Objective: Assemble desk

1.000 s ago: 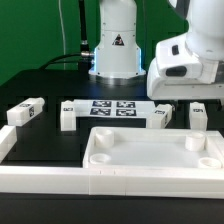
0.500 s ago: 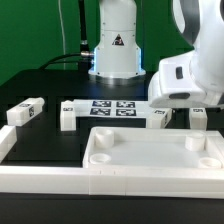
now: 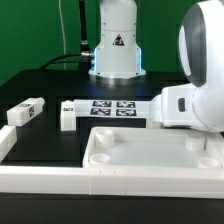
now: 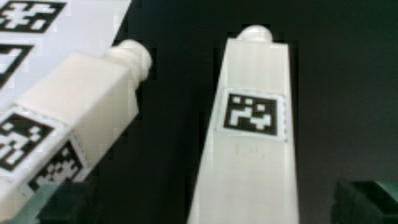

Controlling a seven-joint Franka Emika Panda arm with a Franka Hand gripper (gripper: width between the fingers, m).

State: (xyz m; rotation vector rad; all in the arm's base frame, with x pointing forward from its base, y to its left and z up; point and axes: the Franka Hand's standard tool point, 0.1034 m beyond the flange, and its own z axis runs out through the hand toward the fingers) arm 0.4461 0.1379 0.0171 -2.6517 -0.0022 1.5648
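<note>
The white tray-like tabletop (image 3: 150,158) lies at the front with its rim up. Two white tagged legs lie at the exterior view's left, one (image 3: 25,112) farther out and one (image 3: 67,113) beside the marker board. The arm's white hand body (image 3: 192,105) hangs low at the exterior view's right and hides the other two legs and the fingers. In the wrist view my gripper (image 4: 214,205) is open, with one leg (image 4: 253,120) lying lengthwise between its dark fingertips (image 4: 54,205), gaps on both sides. A second leg (image 4: 80,110) lies beside it, apart.
The marker board (image 3: 112,108) lies flat behind the tabletop and shows in a corner of the wrist view (image 4: 27,30). A long white border rail (image 3: 40,182) runs along the front and the exterior view's left. The robot base (image 3: 116,50) stands at the back.
The hand has come down at the exterior view's right, now covering the two legs there that showed before. The tabletop and the two legs on the other side have not moved.
</note>
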